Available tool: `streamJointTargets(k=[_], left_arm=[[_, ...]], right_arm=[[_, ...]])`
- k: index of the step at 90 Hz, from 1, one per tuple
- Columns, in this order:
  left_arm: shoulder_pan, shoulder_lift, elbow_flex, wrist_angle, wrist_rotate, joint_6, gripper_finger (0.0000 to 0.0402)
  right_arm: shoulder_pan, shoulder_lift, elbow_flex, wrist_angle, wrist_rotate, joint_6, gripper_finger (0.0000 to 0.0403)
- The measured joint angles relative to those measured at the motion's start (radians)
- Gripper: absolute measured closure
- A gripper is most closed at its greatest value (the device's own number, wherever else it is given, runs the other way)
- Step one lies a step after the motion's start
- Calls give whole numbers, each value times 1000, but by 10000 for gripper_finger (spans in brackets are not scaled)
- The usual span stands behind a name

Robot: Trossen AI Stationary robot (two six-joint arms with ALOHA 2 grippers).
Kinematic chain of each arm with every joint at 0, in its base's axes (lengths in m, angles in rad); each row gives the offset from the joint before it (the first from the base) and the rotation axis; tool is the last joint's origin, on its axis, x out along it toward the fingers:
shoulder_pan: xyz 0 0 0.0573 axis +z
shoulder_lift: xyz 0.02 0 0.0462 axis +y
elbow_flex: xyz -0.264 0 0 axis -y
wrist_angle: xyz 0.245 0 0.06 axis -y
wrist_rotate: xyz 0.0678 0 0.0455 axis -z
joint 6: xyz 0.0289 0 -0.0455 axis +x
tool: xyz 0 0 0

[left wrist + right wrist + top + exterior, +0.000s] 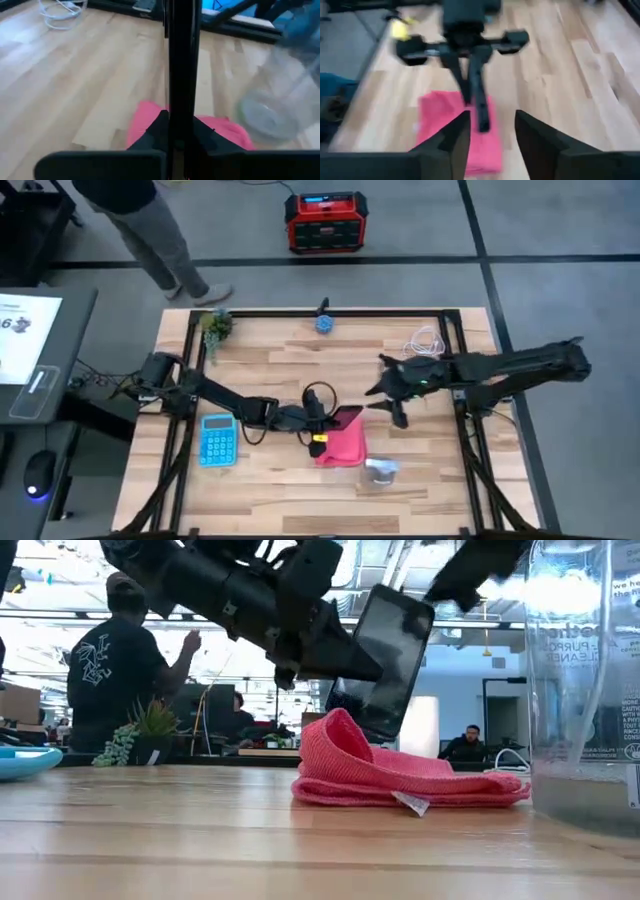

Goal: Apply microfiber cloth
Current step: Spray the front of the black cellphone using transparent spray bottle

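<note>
The pink-red microfiber cloth [342,446] lies folded on the wooden table near its middle, one fold humped up [335,735]. Just over its far edge a black phone [347,418] is held tilted by my left gripper [325,421], which reaches in from the table's left. In the left wrist view the phone [181,65] shows edge-on as a dark bar, with the cloth [145,120] behind it. To the phone's right my right gripper [392,398] hovers open, nothing between its fingers [456,140]; it faces the left gripper and the cloth [452,132]. My left gripper pinches the phone's two flat faces between its fingers [159,131], near the phone's middle. The fingers come from the table's left, slanting down. The phone stands tilted, its upper end [400,610] raised; whether its lower end touches the cloth, I cannot tell.
A light blue calculator [218,438] lies left of the cloth, under the left arm. A clear bottle [380,471] stands near the cloth's right front corner. A small plant [215,326], a blue object [325,323] and a white cable [425,342] sit along the far edge.
</note>
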Motion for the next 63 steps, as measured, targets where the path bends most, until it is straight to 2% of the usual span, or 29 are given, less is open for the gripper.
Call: streamJointTargets(k=[16, 28, 40, 52, 57, 63], left_arm=[[-27, 0, 0, -17, -41, 0, 397], [-28, 0, 0, -14, -53, -4, 397], [-28, 0, 0, -12, -72, -5, 397], [-28, 0, 0, -12, -72, -6, 397], [-30, 0, 0, -12, -72, -7, 397], [-32, 0, 0, -12, -72, -7, 397]], right_arm=[[266, -151, 9, -111, 104, 150, 243], [516, -169, 8, -173, 302, 340, 247], [726, -81, 4, -165, 554, 466, 248], [830, 48, 3, -124, 780, 572, 248], [852, 99, 3, -113, 832, 618, 245], [861, 159, 3, -91, 835, 635, 237]])
